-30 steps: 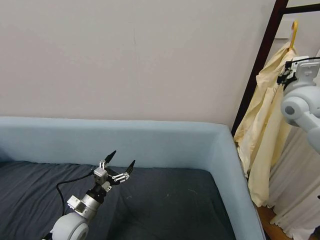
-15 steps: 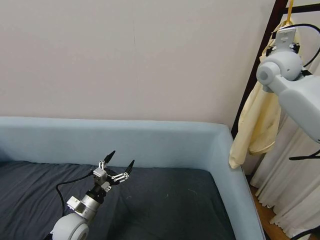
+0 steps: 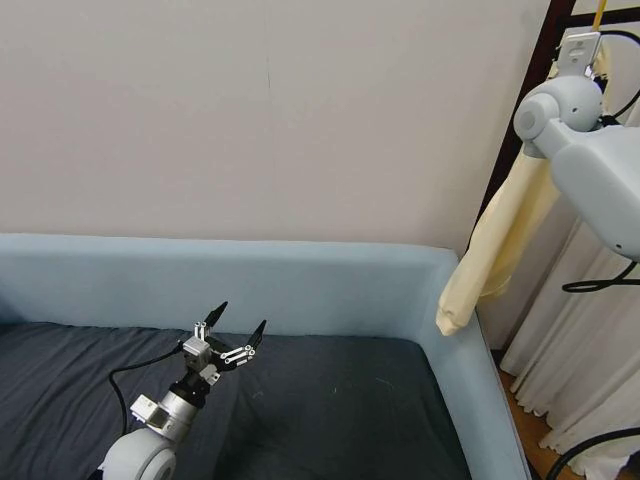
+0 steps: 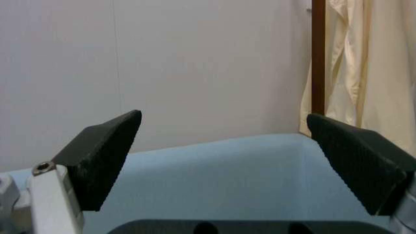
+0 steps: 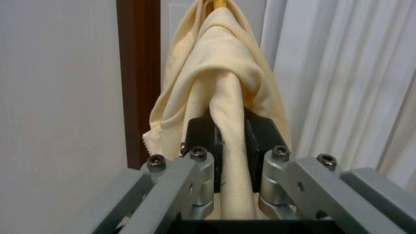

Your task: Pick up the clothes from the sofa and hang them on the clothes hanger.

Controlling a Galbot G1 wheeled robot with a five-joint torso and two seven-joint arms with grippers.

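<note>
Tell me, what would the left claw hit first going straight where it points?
Probably the sofa's blue backrest, near its top edge. Depth is unclear: the open left gripper might instead clear it and meet the wall.

A plain off-white wall [image 3: 250,120] spans the background, marked by one faint vertical seam [image 3: 268,70] near its upper middle. White pleated curtains [image 3: 575,350] hang at the far right, above a strip of brown wooden floor [image 3: 528,432].
</note>
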